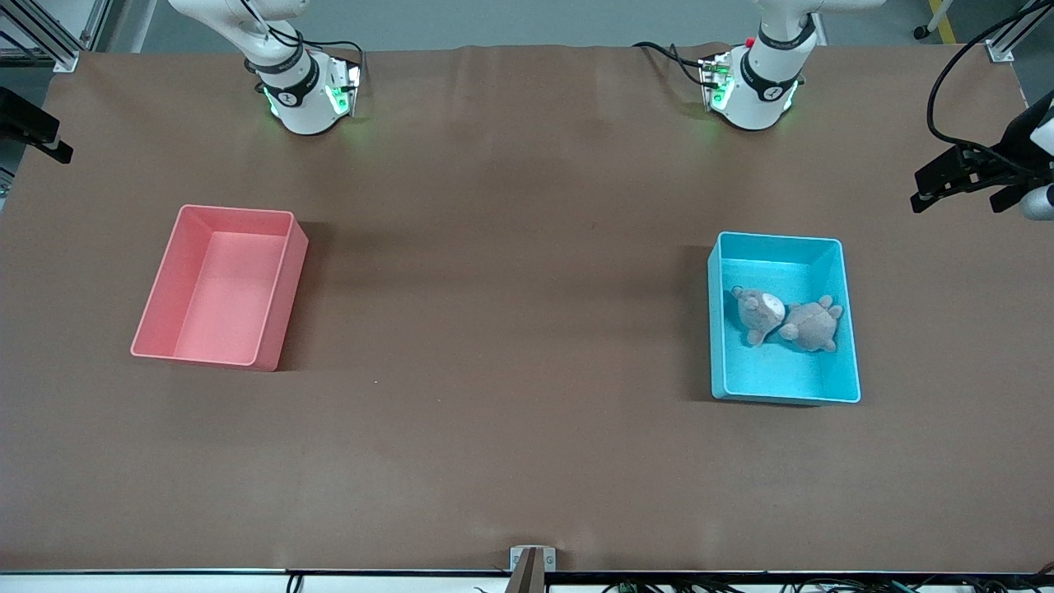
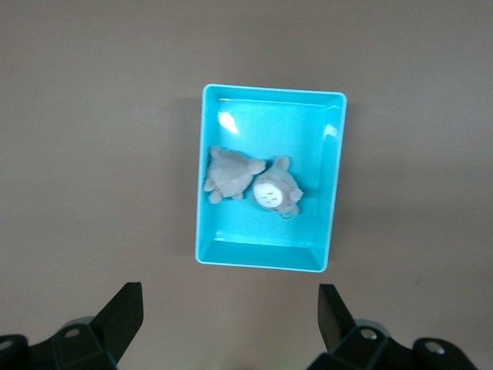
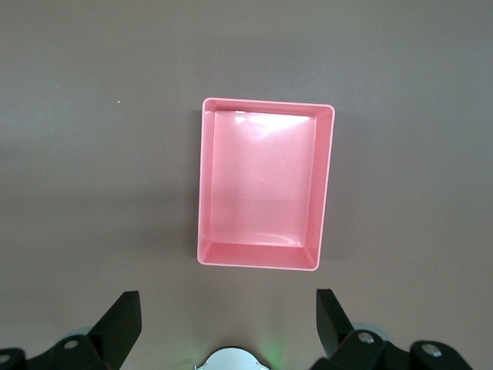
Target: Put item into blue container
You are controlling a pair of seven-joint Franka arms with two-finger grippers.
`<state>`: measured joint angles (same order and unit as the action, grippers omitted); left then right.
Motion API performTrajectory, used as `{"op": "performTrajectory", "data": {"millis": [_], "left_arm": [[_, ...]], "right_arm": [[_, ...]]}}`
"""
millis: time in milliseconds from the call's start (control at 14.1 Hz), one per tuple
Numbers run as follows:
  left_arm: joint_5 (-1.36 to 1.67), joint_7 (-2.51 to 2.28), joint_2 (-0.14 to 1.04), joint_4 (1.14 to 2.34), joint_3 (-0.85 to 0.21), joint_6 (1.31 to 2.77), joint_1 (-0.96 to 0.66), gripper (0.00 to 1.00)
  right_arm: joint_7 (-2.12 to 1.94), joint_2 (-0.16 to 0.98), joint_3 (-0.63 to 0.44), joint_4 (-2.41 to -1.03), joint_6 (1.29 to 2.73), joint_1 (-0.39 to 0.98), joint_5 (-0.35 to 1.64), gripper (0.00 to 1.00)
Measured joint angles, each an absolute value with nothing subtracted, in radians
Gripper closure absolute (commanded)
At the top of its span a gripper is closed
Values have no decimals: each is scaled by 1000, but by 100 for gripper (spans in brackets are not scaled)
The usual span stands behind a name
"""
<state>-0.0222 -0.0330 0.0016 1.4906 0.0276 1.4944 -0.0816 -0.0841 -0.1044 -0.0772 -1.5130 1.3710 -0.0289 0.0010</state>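
The light blue container [image 1: 782,375] stands on the brown table toward the left arm's end. Two grey plush toys lie side by side in it, one showing a white face [image 1: 758,312] and one lying face down [image 1: 813,324]. In the left wrist view the same container [image 2: 269,123] and both toys [image 2: 276,190] [image 2: 229,172] lie far below my left gripper [image 2: 229,317], which is open and holds nothing. My right gripper [image 3: 227,320] hangs high as well, open and with nothing between its fingers. Both grippers show in the front view.
A pink bin [image 1: 222,288] of the same shape stands toward the right arm's end with nothing in it, seen from above in the right wrist view [image 3: 262,185]. Black grippers reach in at both ends of the table. The arm bases [image 1: 300,91] [image 1: 753,86] stand along the table's edge farthest from the front camera.
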Motion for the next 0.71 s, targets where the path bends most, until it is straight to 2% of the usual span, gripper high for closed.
{"op": "performTrajectory", "data": {"millis": [496,708], "left_arm": [[-29,-38,-19,1499,-8,1498,-60,0],[-27,-39,-62,1554,-28,1498,-37,0]], "right_arm": [[-84,-104,-78,-1513,1364,-29,2,0],[-84,-105,-77,-1513,1329,-29,2,0]]}}
